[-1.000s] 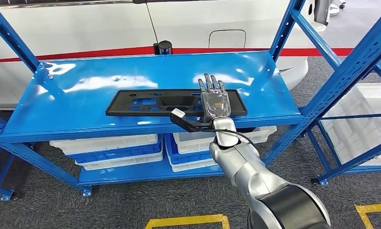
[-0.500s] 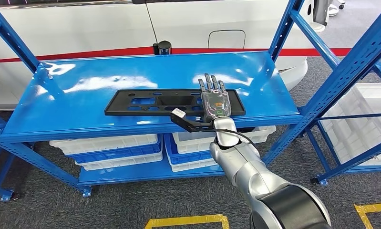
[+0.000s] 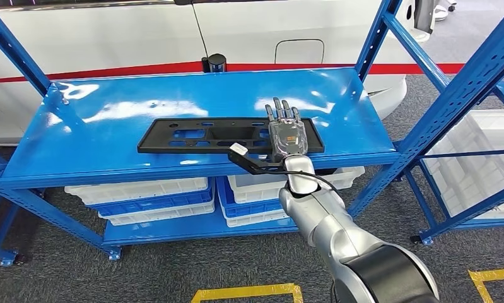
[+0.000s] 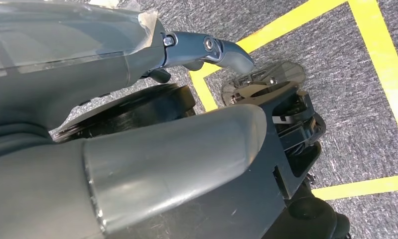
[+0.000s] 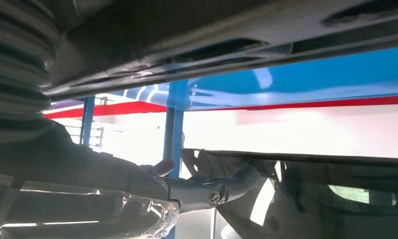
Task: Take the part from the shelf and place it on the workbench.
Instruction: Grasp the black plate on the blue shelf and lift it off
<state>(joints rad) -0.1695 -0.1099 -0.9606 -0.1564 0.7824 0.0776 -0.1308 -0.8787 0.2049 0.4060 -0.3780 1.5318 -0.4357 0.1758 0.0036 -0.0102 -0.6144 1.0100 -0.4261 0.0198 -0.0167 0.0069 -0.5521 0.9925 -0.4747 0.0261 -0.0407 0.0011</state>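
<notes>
The part (image 3: 199, 134) is a long flat black panel with several cut-outs, lying lengthwise near the front edge of the blue shelf (image 3: 110, 101). My right hand (image 3: 287, 136) lies flat on the panel's right end with its fingers stretched out toward the back of the shelf. The thumb is hidden, so no grip on the panel can be made out. In the right wrist view the right hand (image 5: 87, 184) shows a dark finger reaching forward. My left hand (image 4: 87, 64) hangs over the grey floor with nothing in it.
White and blue bins (image 3: 142, 192) are stacked on the lower shelf. Blue uprights and braces (image 3: 451, 95) of a second rack stand at the right. A white car body (image 3: 110, 38) with a red stripe is behind the shelf. Yellow tape (image 3: 249, 292) marks the floor.
The black panel is still in about the same place on the shelf. My right hand has edged a little to the right on its end.
</notes>
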